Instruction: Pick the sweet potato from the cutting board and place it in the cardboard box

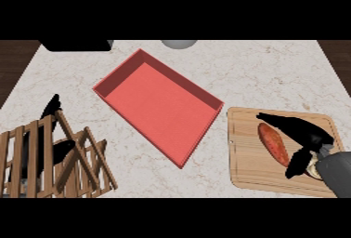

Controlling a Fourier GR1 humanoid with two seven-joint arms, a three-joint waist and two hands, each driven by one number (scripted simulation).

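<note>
One sweet potato: the orange sweet potato (pixel 273 143) lies lengthwise on the wooden cutting board (pixel 248 172), toward the board's middle, still flat on the wood.
Right hand: the right hand (pixel 310 138) hangs over the board just beside the potato — fingers stretched along its far side toward the board's upper edge, thumb pointing down past its near end; spread wide, holding nothing.
Step in hand: closing on the potato, as I judge it.
Doing it well: bring fingers and thumb to opposite long sides near the middle of the potato, so the tapered ends do not tip out — then lift straight up before swinging left.
Red box: the open box (pixel 162 106) sits just left of the board, set cornerwise; its near wall must be cleared on the way in.
Wooden crate: a slatted crate (pixel 51 160) stands at lower left, well apart.
Left hand: the left hand (pixel 52 108) shows only as dark shapes behind the crate; its state I cannot tell.
</note>
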